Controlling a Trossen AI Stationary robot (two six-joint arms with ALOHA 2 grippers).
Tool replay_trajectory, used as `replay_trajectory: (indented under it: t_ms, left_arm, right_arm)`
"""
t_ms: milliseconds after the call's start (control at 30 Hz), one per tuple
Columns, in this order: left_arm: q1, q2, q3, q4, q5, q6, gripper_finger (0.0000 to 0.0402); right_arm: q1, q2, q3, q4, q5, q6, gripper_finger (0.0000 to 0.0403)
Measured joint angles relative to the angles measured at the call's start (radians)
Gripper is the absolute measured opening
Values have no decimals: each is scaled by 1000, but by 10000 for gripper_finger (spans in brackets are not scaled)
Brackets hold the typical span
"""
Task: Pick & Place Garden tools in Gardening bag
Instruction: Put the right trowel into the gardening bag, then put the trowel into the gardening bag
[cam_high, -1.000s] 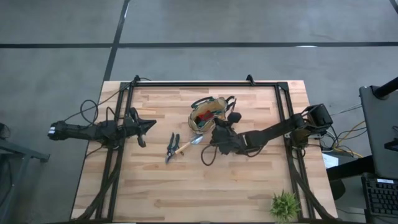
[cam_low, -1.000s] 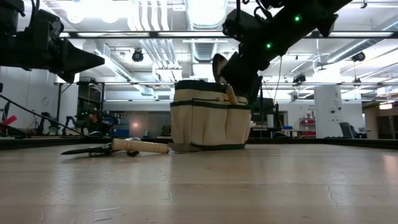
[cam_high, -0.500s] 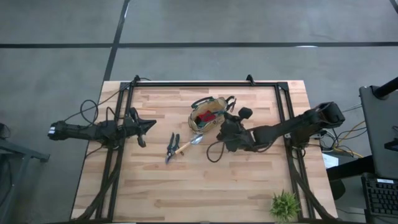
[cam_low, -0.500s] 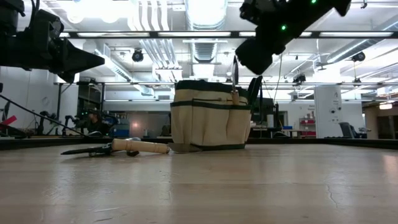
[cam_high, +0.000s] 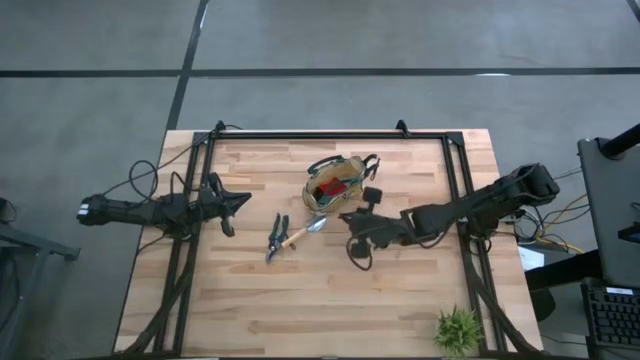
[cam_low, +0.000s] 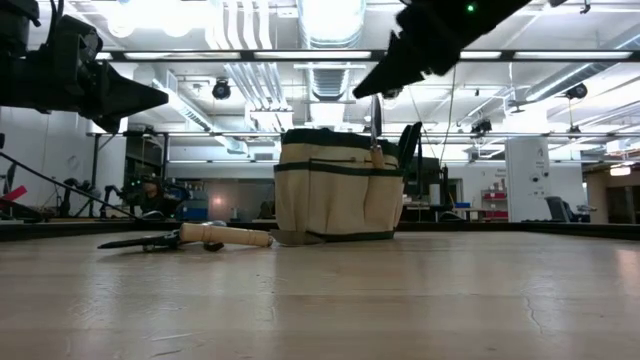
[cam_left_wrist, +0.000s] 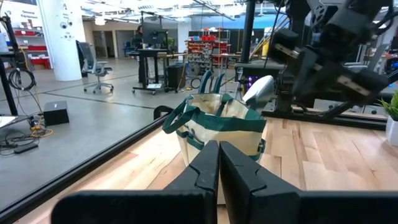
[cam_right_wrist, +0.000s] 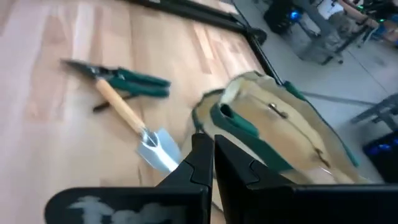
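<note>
My right fingers (cam_high: 350, 219) hang above the tabletop (cam_high: 300, 300) just beside the gardening bag (cam_high: 334, 186), pressed together with nothing between them. The bag stands upright near the far middle of the tabletop, something red (cam_high: 333, 184) showing inside it. A wooden-handled trowel (cam_right_wrist: 132, 121) lies flat beside the bag, its silver blade toward the bag, and green-handled pruning shears (cam_right_wrist: 124, 82) lie against the handle's far end. My left fingers (cam_high: 240, 202) wait well off to the left, also clenched on nothing.
</note>
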Motion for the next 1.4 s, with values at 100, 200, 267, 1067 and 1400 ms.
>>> replay_trajectory:
  t_ms: [100, 200, 267, 1067, 1400]
  left_arm:
    - [0, 0, 0, 0, 0, 0, 17]
    - [0, 0, 0, 0, 0, 0, 18]
    - [0, 0, 0, 0, 0, 0, 18]
    - [0, 0, 0, 0, 0, 0, 16]
    - [0, 0, 0, 0, 0, 0, 17]
  right_arm:
    - [-11, 40, 0, 55, 51, 34, 8]
    - [-18, 69, 0, 48, 231, 43, 8]
    - [-14, 71, 0, 25, 356, 60, 8]
    - [44, 58, 0, -6, 95, -17, 8]
    - [-10, 78, 0, 133, -277, 0, 8]
